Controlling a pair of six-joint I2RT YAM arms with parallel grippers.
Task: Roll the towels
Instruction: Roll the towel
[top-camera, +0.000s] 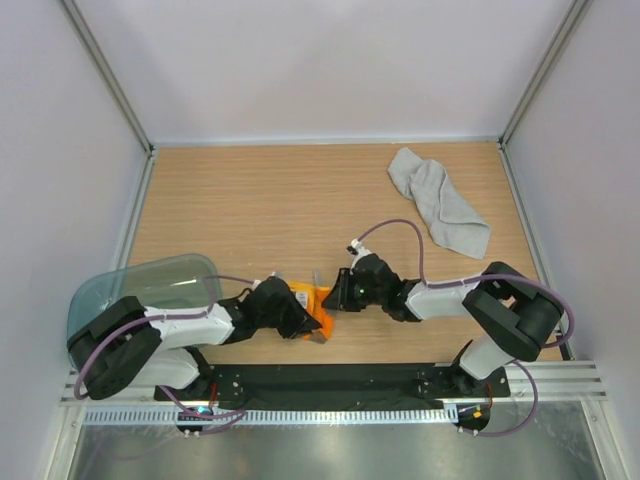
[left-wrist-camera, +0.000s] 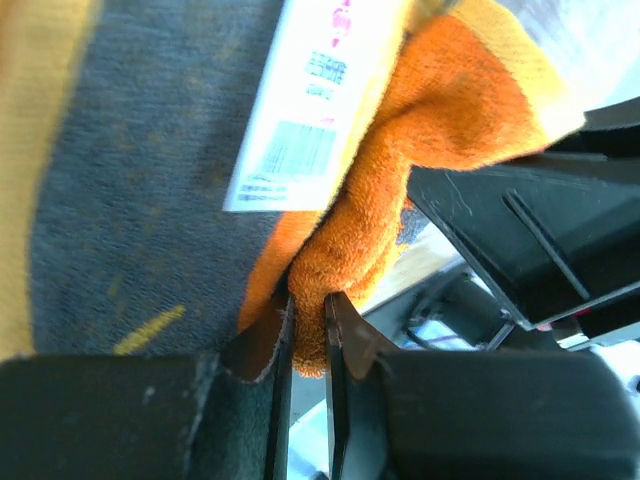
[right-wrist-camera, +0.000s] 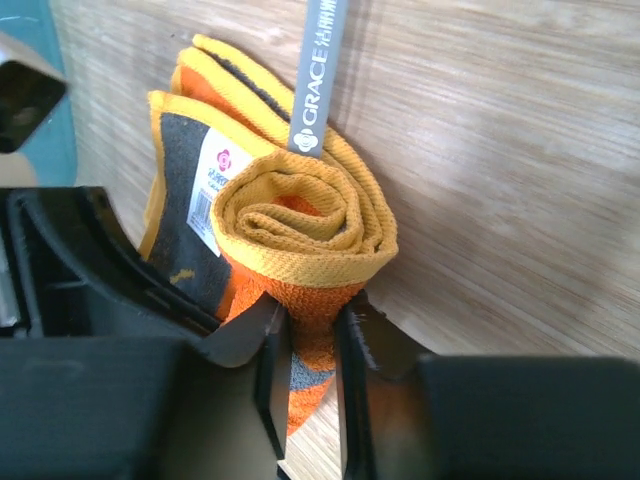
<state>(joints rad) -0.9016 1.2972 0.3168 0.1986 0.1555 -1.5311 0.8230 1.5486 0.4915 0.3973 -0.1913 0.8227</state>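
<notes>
Progress, roughly halfway: orange towel (right-wrist-camera: 300, 215) sits coiled just right of the teal tub (top-camera: 150, 285), left gripper (left-wrist-camera: 308, 310) and right gripper (right-wrist-camera: 305, 320) both clamped on it. Crumpled and unrolled, the grey towel (top-camera: 440, 205) lies well apart from that tub.

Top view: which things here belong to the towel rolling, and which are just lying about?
Job in hand: orange towel, partly rolled, pinched by left gripper and right gripper; grey towel, crumpled, far right.
Lying about: teal tub, near left.
</notes>
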